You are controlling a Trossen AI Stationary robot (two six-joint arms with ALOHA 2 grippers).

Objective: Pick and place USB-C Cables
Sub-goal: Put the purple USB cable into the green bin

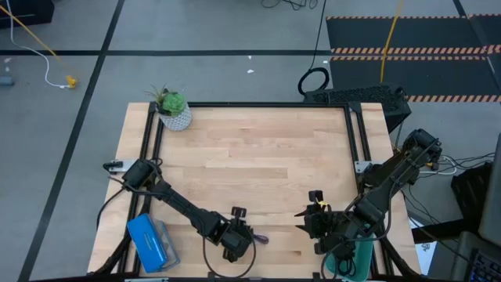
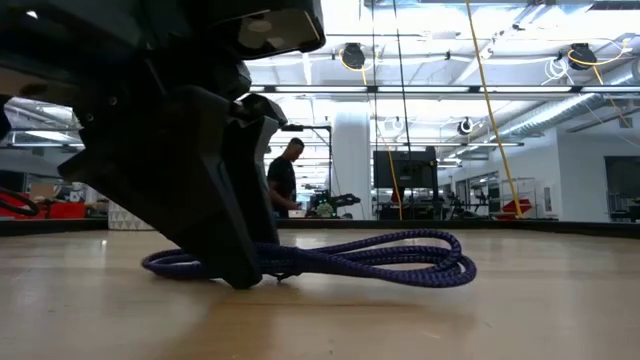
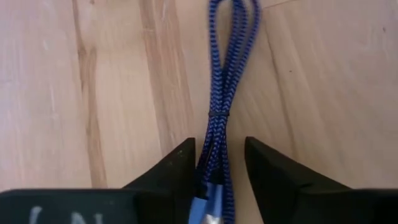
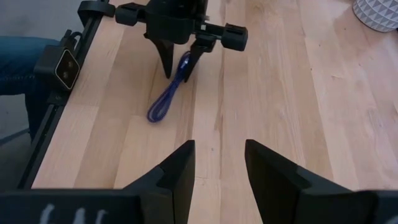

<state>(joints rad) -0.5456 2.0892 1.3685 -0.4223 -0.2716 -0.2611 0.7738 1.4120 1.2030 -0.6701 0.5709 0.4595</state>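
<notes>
Nearest to us in the low view, the left gripper [image 2: 245,270] stands on the wooden table [image 2: 520,310], its dark fingertips down at one end of the blue-purple cable [image 2: 400,258], which lies flat on the wood in a loose elongated bundle. From the left wrist view we see the two fingers [image 3: 177,168] straddling that end of the cable, with a small gap still showing on either side, so the jaws stand partly apart around it and we cannot tell whether they grip it yet. From above, this gripper [image 1: 237,235] sits near the table's front edge, just right of the blue box [image 1: 150,241]. Our right gripper [image 1: 315,221] hangs above the wood near the front right, well apart from the cable; its fingers [image 4: 180,168] are apart with only bare table between them. A potted plant [image 1: 173,107] stands at the far left corner. Beyond the table, a person [image 2: 284,178] stands in the room.
</notes>
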